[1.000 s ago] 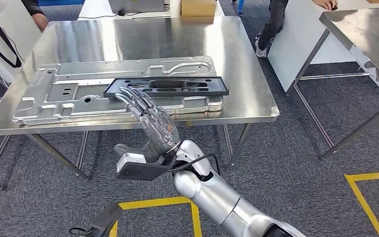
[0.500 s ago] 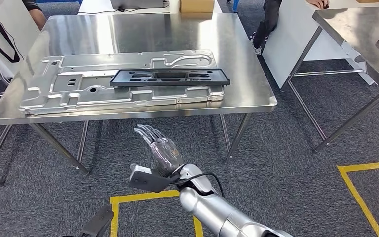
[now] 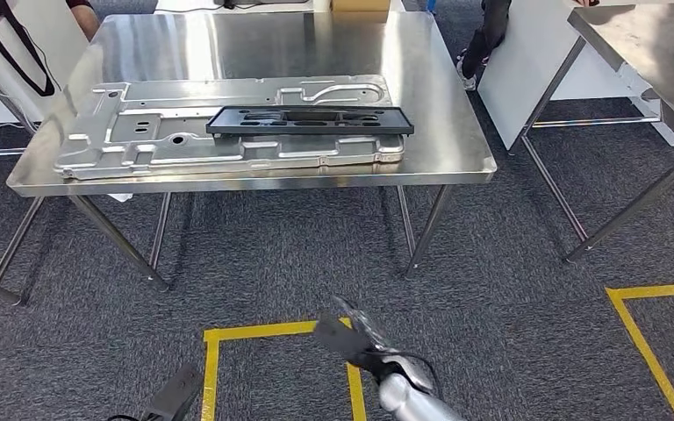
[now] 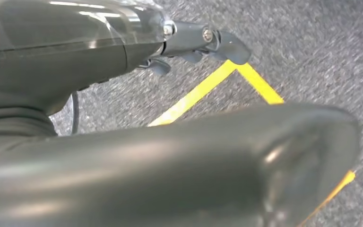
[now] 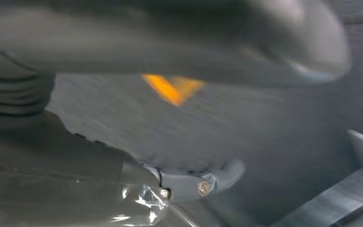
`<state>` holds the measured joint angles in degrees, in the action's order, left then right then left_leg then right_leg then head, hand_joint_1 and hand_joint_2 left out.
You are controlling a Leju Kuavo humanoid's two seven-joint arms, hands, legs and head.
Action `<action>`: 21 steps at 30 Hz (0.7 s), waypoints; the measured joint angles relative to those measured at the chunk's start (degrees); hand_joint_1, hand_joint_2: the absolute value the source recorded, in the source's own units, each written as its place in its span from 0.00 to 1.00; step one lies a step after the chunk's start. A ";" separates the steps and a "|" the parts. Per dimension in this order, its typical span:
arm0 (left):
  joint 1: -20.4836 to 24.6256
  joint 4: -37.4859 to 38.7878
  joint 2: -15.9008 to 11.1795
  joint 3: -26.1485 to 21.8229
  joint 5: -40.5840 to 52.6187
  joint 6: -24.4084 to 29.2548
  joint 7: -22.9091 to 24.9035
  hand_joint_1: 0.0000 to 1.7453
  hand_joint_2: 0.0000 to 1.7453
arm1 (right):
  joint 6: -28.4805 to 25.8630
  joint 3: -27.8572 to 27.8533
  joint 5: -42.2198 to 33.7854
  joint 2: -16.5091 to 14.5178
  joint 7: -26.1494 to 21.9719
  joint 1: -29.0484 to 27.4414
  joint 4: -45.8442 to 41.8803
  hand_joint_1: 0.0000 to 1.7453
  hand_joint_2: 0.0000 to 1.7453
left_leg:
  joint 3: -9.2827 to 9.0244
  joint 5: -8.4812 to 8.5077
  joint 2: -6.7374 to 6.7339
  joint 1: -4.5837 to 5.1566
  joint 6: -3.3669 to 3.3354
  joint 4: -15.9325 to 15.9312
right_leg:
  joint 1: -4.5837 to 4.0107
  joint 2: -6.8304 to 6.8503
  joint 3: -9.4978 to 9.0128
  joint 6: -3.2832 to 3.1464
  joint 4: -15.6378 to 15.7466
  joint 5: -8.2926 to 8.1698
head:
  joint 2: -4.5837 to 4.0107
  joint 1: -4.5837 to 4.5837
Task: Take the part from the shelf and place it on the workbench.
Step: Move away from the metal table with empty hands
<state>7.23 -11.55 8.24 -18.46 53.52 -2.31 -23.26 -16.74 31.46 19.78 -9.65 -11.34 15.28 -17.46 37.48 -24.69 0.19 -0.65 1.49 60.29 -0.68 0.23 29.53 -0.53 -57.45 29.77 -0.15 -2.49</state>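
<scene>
While my arms hang low over the grey carpet, the steel worktop stands ahead of me in the head view, the largest thing there. On it lies a big stamped metal plate, flat, and on the plate rests the part, a long black frame with cut-outs, lying flat across the plate's right half and touching it. Neither of my hands is near it. A second steel table stands well apart to the right, and a person's leg and shoe show beyond the worktop's far right corner. Yellow tape marks squares on the carpet.

My right robot hand shows low in the head view as a blurred silvery shape beside the dark camera mount, well below the worktop's edge and over the tape; it holds nothing that I can see there. Its own wrist view, blurred, gives the thick grey thumb and a darker fingertip apart from one another with bare carpet between, so the hand is spread and empty. My left robot hand appears close up in the left wrist view: thumb and darker fingers held apart, nothing between them, carpet and a yellow tape corner behind.
</scene>
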 joint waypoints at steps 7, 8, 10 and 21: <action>-1.15 0.12 -0.98 -0.04 0.31 0.39 1.24 0.00 0.00 | 1.14 -8.07 -5.22 4.93 16.25 -7.44 4.69 0.00 0.00 | 1.94 -9.40 -0.07 -0.35 0.87 14.53 | 0.55 0.40 2.90 -0.44 -0.39 -2.17 | 0.00 1.56; -1.29 0.11 -1.16 -0.13 0.21 0.53 1.27 0.00 0.00 | 0.63 -8.80 -5.13 5.74 17.83 -8.54 5.21 0.00 0.00 | -0.53 -7.97 -0.08 -0.54 0.98 11.46 | 0.68 0.41 3.41 -0.32 -0.74 -2.32 | 0.00 1.60; -1.39 0.12 -1.38 -0.44 -0.03 0.78 1.14 0.00 0.00 | -0.10 -10.13 -5.36 7.29 19.34 -10.36 5.98 0.00 0.00 | -5.83 -6.55 -0.02 -0.69 1.17 3.50 | 0.81 0.38 4.47 0.05 -1.64 -2.54 | 0.00 1.72; -2.28 0.21 -1.58 -0.98 1.01 -0.30 1.92 0.00 0.00 | -4.48 -14.86 -6.47 8.89 11.30 -12.61 7.02 0.00 0.00 | -3.68 -3.62 -0.11 -0.55 -1.90 -0.22 | 1.26 0.18 10.05 2.50 -17.00 6.79 | 0.00 0.19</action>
<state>4.95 -11.33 6.66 -19.44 54.53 -2.61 -21.34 -21.22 16.59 13.31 -0.75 -0.03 2.66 -10.43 33.79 -28.31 0.08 -1.20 -0.42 60.07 0.58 0.41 39.57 1.97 -74.45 36.56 -0.15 -2.30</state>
